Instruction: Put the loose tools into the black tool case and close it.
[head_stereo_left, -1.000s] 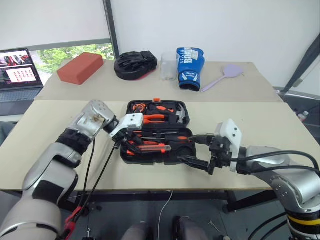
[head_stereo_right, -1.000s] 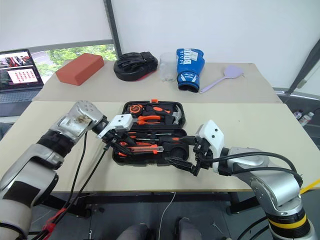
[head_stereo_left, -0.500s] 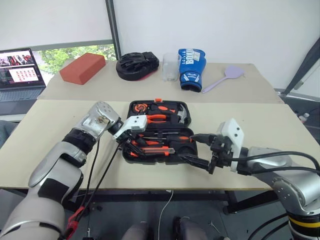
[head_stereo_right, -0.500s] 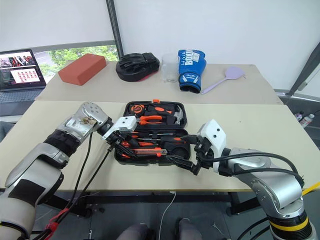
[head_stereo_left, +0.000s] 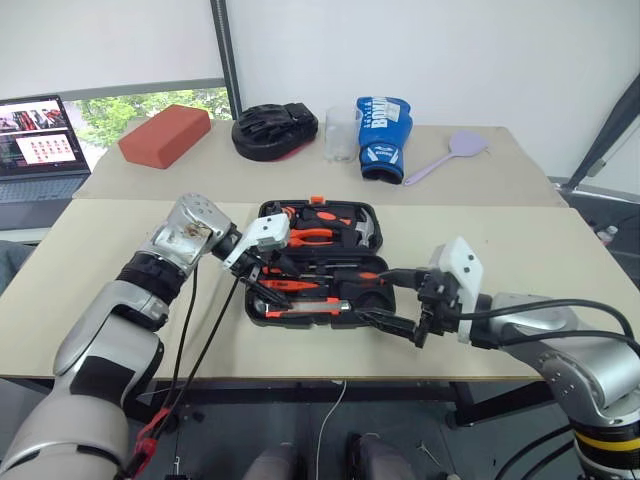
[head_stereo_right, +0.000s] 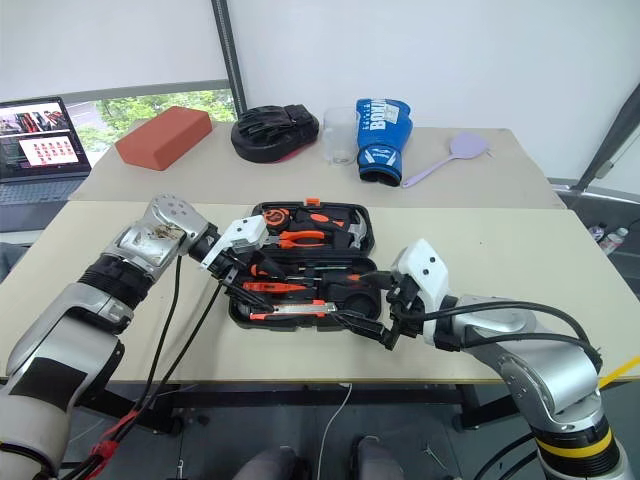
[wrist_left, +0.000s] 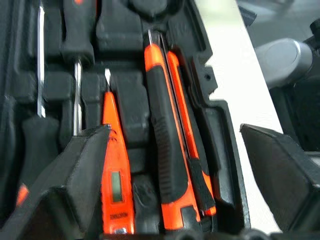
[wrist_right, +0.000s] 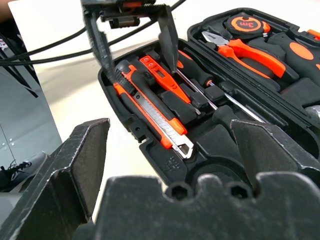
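The black tool case (head_stereo_left: 320, 324) lies open at the middle of the near table. In its near half lie the orange-and-black utility knife (wrist_left: 167, 150), the slim orange tester screwdriver (wrist_left: 114, 170) and two screwdrivers (wrist_right: 200, 75), each in a moulded slot. My left gripper (head_stereo_left: 262, 285) hovers over the case's near left part, open and empty, with the knife below its fingers. My right gripper (head_stereo_left: 373, 294) is open and empty at the case's near right corner, pointing across it.
Pliers (head_stereo_left: 310, 236) and a hammer (head_stereo_left: 365, 232) sit in the case's far half. On the far table are a red brick (head_stereo_left: 165, 135), a black mitt (head_stereo_left: 275, 130), a clear cup (head_stereo_left: 340, 133), a blue boxing glove (head_stereo_left: 382, 135) and a lilac spatula (head_stereo_left: 450, 152). A laptop (head_stereo_left: 35, 145) is far left.
My left gripper has opened wider and lifted a little. The utility knife has left its fingers and now lies flat in the case's near slot. The right arm has kept still.
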